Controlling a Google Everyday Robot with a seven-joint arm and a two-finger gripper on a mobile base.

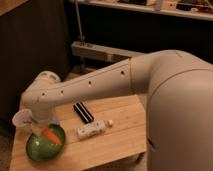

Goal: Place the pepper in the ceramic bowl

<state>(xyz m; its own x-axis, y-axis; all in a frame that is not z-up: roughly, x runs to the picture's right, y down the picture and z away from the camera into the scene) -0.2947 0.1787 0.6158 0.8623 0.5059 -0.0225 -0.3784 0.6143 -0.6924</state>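
A: The small tapered orange-red pepper (52, 135) shows bright against the wide, shallow glossy green ceramic bowl (37, 150). It is tilted, its upper end under the arm's wrist, its lower end pointing toward the bowl's right rim. Whether it rests on the glaze or hangs over it cannot be told.

B: The two-finger gripper (45, 129) sits at the end of the long white robot arm (95, 85), directly above the bowl's upper half, with the pepper at its tip. The wrist hides the fingers, so how far they are spread, or whether they hold the pepper, cannot be told.

A: The bowl stands at the near-left corner of the light wooden table (115, 137), its left rim close to the table's left edge. A small translucent white cup (21, 119) stands just beside the bowl at its upper left, partly behind the arm.

B: To the bowl's right lies a whitish bottle on its side, near the bowl but apart from it. Behind that a flat black ridged bar (83, 112) lies angled. The bottle's tiny pale cap is at its right end.

A: Bare wood runs along the front edge and the right side. The robot's large white body (180, 115) crowds the table's right edge.
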